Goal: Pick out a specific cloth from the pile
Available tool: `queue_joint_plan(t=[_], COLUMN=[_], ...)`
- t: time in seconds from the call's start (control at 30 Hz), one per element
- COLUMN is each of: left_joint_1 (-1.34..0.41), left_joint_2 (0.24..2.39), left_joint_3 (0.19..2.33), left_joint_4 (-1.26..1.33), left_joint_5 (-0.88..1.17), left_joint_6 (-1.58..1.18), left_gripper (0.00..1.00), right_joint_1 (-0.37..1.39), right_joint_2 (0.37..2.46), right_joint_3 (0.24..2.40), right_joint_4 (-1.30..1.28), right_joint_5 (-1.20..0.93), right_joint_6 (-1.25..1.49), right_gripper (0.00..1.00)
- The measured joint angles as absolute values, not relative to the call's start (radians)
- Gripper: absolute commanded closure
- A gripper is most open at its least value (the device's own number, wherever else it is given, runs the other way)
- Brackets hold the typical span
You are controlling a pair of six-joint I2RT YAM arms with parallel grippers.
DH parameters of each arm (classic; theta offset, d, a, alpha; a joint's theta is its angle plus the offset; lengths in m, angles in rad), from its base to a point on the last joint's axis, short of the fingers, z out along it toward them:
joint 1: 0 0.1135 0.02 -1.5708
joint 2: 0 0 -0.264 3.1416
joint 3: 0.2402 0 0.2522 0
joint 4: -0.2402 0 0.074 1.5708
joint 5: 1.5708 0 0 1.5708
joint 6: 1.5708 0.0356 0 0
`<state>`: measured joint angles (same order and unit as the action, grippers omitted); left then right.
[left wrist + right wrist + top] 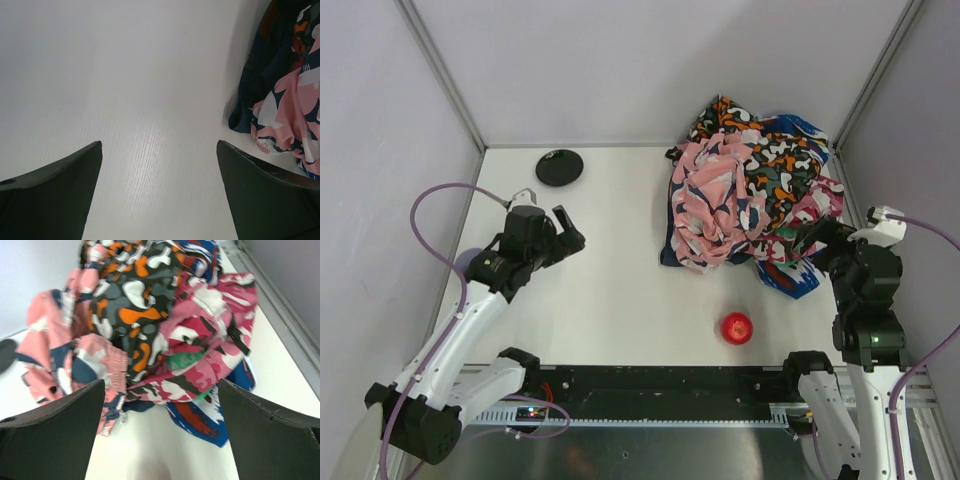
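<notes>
At pile's (750, 190) 8 o'clock edge, navy cloth (670, 256) peeked from under pink-white fabric (705, 210). Right end effector (161, 385), released, sat at pile's 4 o'clock. Left end effector (571, 230), released, hovered over bare desk (610, 290), 9 o'clock, well apart.

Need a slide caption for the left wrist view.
Open left fingers above the white table; navy cloth peeks out under the pink-and-white cloth at right.
</notes>
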<state>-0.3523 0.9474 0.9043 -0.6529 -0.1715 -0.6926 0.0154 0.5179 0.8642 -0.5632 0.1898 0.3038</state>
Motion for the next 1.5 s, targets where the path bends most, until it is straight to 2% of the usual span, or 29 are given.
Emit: queue_joint_plan(t=[0.3, 0.4, 0.57, 0.63, 0.8, 1.03, 1.1, 1.13, 1.23, 1.37, 1.5], left_joint_1=[-0.350, -0.350, -0.350, -0.350, -0.350, -0.350, -0.350, -0.350, -0.350, -0.350, -0.355], left_joint_2=[0.963, 0.973, 0.980, 0.980, 0.987, 0.988, 0.991, 0.993, 1.006, 1.045, 1.109], left_joint_3=[0.865, 0.849, 0.829, 0.821, 0.813, 0.808, 0.806, 0.806, 0.806, 0.807, 0.827], left_joint_4=[-0.653, -0.654, -0.654, -0.654, -0.654, -0.653, -0.654, -0.654, -0.653, -0.646, -0.631], left_joint_5=[-0.130, -0.123, -0.120, -0.120, -0.120, -0.120, -0.119, -0.119, -0.115, -0.085, -0.056], left_joint_6=[-0.709, -0.710, -0.718, -0.720, -0.730, -0.735, -0.736, -0.736, -0.738, -0.744, -0.744], left_gripper=[0.00, 0.00, 0.00, 0.00, 0.00, 0.00, 0.00, 0.00, 0.00, 0.00, 0.00], right_joint_1=[0.028, 0.144, 0.584, 0.670, 0.719, 0.680, 0.660, 0.654, 0.648, 0.633, 0.593], right_joint_2=[0.487, 0.590, 0.901, 1.044, 1.421, 1.740, 1.802, 1.829, 1.881, 1.881, 1.821], right_joint_3=[0.868, 0.924, 1.057, 1.119, 1.194, 1.234, 1.253, 1.262, 1.282, 1.295, 1.294], right_joint_4=[-0.385, -0.372, -0.394, -0.410, -0.439, -0.509, -0.509, -0.508, -0.501, -0.477, -0.425], right_joint_5=[-0.191, -0.219, 0.086, 0.183, 0.374, 0.538, 0.553, 0.569, 0.651, 0.736, 0.788], right_joint_6=[0.228, 0.201, 0.065, 0.014, -0.110, -0.168, -0.172, -0.176, -0.184, -0.168, -0.176], right_gripper=[0.01, 0.01, 0.01, 0.01, 0.01, 0.01, 0.13, 0.27, 0.53, 0.68, 0.72])
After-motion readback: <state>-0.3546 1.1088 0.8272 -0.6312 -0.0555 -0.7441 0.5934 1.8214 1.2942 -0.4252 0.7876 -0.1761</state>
